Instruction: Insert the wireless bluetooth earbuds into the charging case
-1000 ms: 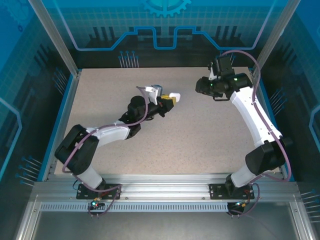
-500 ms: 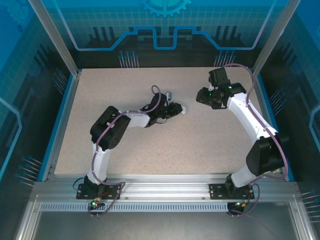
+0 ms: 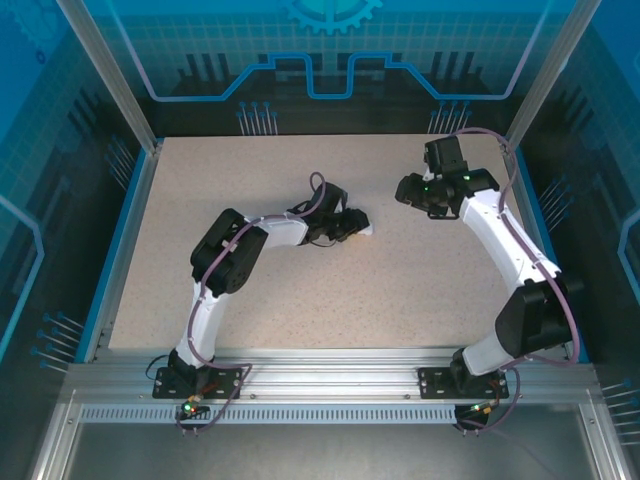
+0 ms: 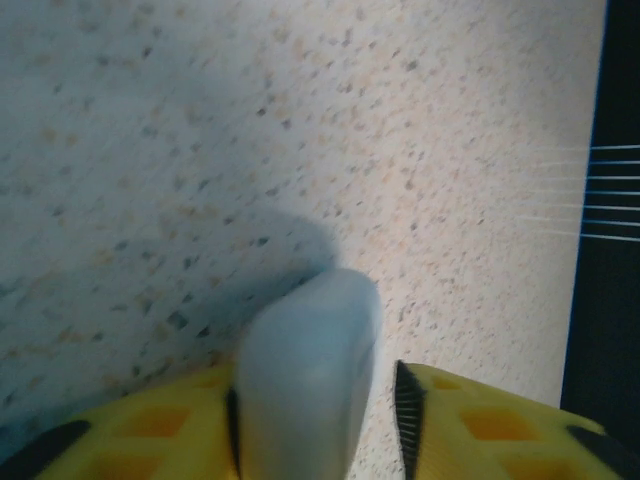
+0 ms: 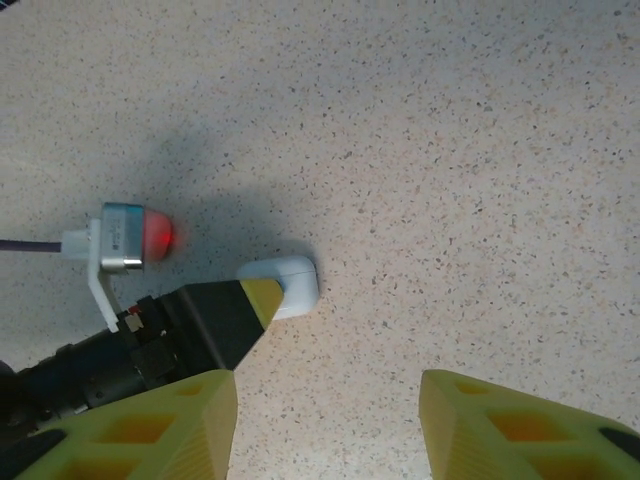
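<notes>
The charging case point(image 5: 292, 280) is a white, rounded, closed pebble lying on the speckled table. My left gripper point(image 4: 318, 396) straddles the charging case point(image 4: 305, 380): the left pad rests against it, while a strip of table shows between it and the right pad, so the jaws are open. From above, the case point(image 3: 367, 230) pokes out past my left gripper point(image 3: 352, 226) near the table's middle. My right gripper point(image 5: 325, 410) hangs open over bare table to the right of the case, nothing between its yellow fingers. The earbuds are out of view.
The left wrist camera housing with a red light point(image 5: 132, 238) sits just left of the case. The dark right border point(image 4: 610, 300) of the table lies beyond it. My right gripper point(image 3: 408, 190) is at the back right, a short gap from the left one.
The left arm stretched forward and brought the case down onto the table, and its jaws have parted from the case. The right gripper shifted slightly and widened a little.
</notes>
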### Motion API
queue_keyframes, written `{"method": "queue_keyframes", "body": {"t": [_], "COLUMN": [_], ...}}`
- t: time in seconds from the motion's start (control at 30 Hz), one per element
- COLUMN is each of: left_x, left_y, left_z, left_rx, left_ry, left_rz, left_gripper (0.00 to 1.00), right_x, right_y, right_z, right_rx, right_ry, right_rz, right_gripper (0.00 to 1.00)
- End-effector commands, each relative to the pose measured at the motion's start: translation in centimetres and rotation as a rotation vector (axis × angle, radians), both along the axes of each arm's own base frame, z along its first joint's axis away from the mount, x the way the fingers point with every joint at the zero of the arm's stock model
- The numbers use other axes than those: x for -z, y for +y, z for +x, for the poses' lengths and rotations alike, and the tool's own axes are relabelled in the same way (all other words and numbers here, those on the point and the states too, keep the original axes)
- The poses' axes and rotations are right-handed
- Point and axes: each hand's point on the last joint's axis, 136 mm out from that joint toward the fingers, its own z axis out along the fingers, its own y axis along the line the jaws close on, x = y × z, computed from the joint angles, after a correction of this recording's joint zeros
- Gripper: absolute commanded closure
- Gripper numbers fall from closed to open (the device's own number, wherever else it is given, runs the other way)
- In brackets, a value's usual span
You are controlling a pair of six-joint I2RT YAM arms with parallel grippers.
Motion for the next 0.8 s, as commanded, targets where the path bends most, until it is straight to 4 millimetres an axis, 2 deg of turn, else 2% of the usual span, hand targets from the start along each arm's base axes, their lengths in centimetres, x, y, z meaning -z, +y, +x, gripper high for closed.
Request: {"method": "queue_keyframes", "body": {"t": [0.0,0.03,0.07,0.13,0.17,0.2,0.27,0.37,0.47,0.57,0.67,0.77], "left_x": [0.3,0.1,-0.2,-1.1,-1.7,-2.4,-4.1,-7.9,-12.4,-16.5,-18.5,-17.8], "left_y": [1.4,1.8,2.5,3.8,4.7,5.8,8.0,10.7,13.9,17.1,20.9,26.2], "left_z": [-0.9,-1.1,-1.2,-1.3,-1.5,-1.6,-1.8,-2.1,-2.1,-2.6,-3.7,-4.7], "left_rx": [0.0,-0.006,-0.016,-0.03,-0.042,-0.061,-0.09,-0.12,-0.178,-0.242,-0.307,-0.377], "left_ry": [0.043,0.041,0.035,0.025,0.019,0.013,-0.02,-0.125,-0.329,-0.614,-0.842,-0.837], "left_rz": [0.062,0.078,0.098,0.137,0.162,0.194,0.248,0.304,0.387,0.481,0.607,0.709], "left_gripper": [0.41,0.35,0.25,0.17,0.02,0.01,0.01,0.01,0.01,0.01,0.01,0.01], "right_x": [-1.3,-1.5,-1.7,-2.2,-2.5,-2.7,-3.1,-3.8,-4.3,-3.7,-1.7,1.8], "right_y": [-0.8,-0.9,-1.1,-1.5,-1.9,-2.2,-3.1,-4.8,-7.1,-10.3,-12.0,-12.5], "right_z": [-0.3,-0.3,-0.4,-0.7,-0.8,-0.9,-1.0,-1.0,-0.6,0.0,0.8,1.4], "right_rx": [0.024,0.028,0.032,0.042,0.055,0.064,0.087,0.131,0.179,0.265,0.262,0.187], "right_ry": [-0.03,-0.036,-0.038,-0.044,-0.047,-0.05,-0.059,-0.08,-0.123,-0.184,-0.291,-0.26], "right_rz": [0.01,0.012,0.012,0.004,-0.005,-0.014,-0.034,-0.078,-0.206,-0.382,-0.53,-0.614], "right_gripper": [0.44,0.41,0.37,0.25,0.14,0.01,0.0,0.0,0.0,0.0,0.0,0.0]}}
